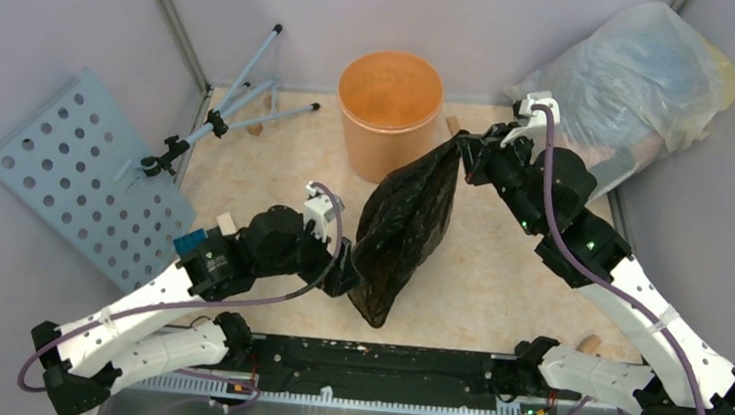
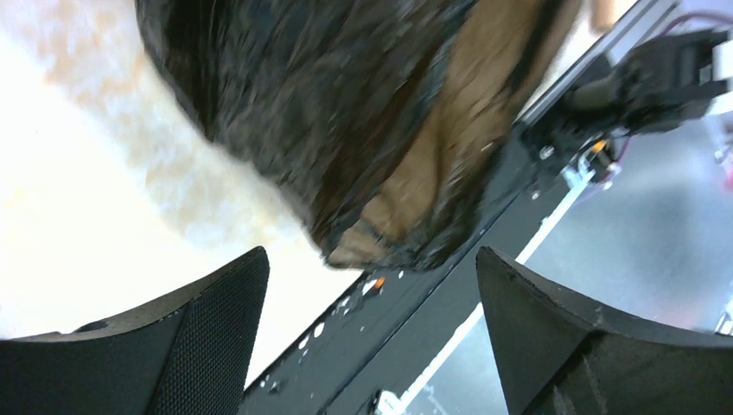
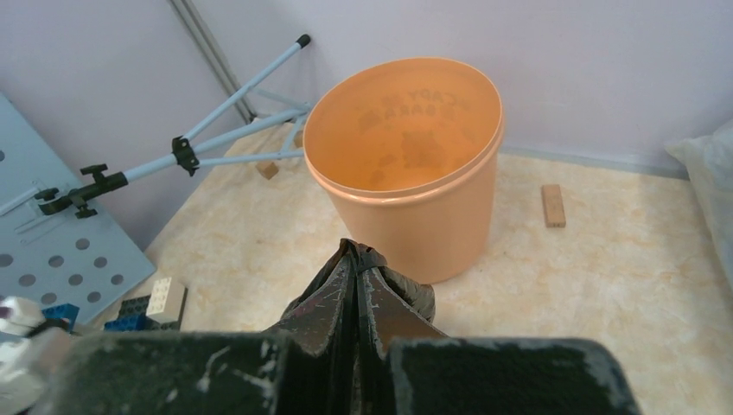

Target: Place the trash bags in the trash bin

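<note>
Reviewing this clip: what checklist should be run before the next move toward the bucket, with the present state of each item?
1. Right hand shut on the black bag's top end: ok.
2. Left hand open, not gripping the bag: ok; the bag's lower end hangs just in front of it.
3. Orange bucket upright, mouth unobstructed: ok.
4. Bag over the bucket's mouth: not ok; it hangs beside the bucket.
5. Bag's lower end off the table: cannot tell.

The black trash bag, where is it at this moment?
In the top view the black trash bag hangs at the centre, pinched at its upper corner by the right pincer, close beside the orange bucket, not inside it.
</note>
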Robot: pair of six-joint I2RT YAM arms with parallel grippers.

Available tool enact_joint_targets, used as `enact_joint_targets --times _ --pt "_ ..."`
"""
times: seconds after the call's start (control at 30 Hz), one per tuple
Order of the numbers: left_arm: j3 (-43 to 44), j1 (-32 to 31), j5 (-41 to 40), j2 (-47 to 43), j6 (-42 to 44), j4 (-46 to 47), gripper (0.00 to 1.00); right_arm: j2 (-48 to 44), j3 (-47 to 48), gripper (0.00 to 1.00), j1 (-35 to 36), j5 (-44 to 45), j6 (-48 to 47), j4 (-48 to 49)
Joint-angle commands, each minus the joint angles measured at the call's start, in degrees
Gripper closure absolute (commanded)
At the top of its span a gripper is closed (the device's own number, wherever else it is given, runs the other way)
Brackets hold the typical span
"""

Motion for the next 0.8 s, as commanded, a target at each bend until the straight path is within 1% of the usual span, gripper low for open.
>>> enact_joint_targets --times 0.0,0.13,0.23,0.5,0.67,0.77 --pt "-6.33 -0.08 0.74 -2.35 -2.2 5.03 0.05 -1.4 0.22 1.0 0.25 -1.35 0.21 1.91" --pt "-12.62 -0.25 5.26 -2.72 -2.57 14.94 0.04 -1.77 0.14 1.0 0.24 -1.69 0.4 1.62" --pt "-14.86 -0.43 4.69 -1.66 -2.47 17.86 0.12 -1.91 0.06 1.0 0.23 -1.69 0.6 1.37" --pt "-20.23 -1.48 9.83 1.25 -5.01 29.07 0.14 -2.38 -0.15 1.0 0.25 -1.41 0.73 1.05" --pt "-22.66 -4.9 8.53 1.85 -8.18 35.73 0.2 -2.17 -0.13 1.0 0.23 -1.73 0.72 1.14" --pt "-25.27 -8.12 6.53 2.39 -10.83 41.81 0.23 -1.73 0.09 1.0 0.25 -2.51 1.07 1.31"
